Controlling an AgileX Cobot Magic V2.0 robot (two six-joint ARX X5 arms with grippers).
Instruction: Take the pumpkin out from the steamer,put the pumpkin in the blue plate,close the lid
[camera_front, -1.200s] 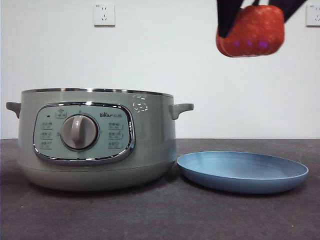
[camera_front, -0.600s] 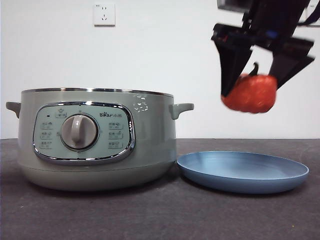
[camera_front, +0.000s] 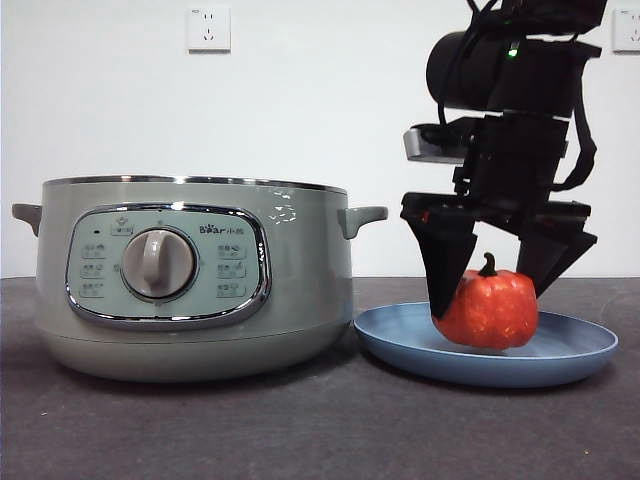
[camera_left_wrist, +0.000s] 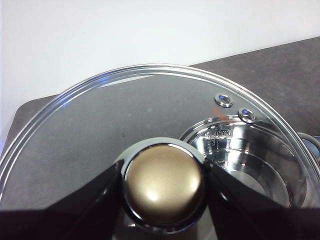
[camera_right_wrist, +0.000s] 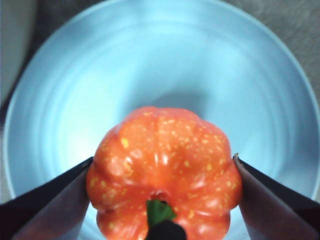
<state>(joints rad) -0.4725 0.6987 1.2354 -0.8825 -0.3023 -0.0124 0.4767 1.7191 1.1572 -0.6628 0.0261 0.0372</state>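
Clamping pumpkin (camera_front: 487, 308) on blue plate (camera_front: 560, 358), right gripper (camera_front: 497, 290); left gripper (camera_left_wrist: 164, 187) jaws grip lid (camera_left_wrist: 100, 120). Risk: pumpkin rolling off plate on release.

A white wall (camera_front: 320, 110) with two sockets (camera_front: 208, 29) backs the dark table (camera_front: 200, 420).

Orange-red, pale blue and sage green on a dark grey table

The pumpkin (camera_right_wrist: 162, 170) is orange-red with yellow speckles and a dark green stem; the blue plate (camera_front: 560, 362) is matte light blue; the steamer (camera_front: 190, 275) is pale sage green with chrome rim and grey dial; the lid (camera_left_wrist: 100, 125) is clear glass, chrome-edged, with a glossy pale olive knob.
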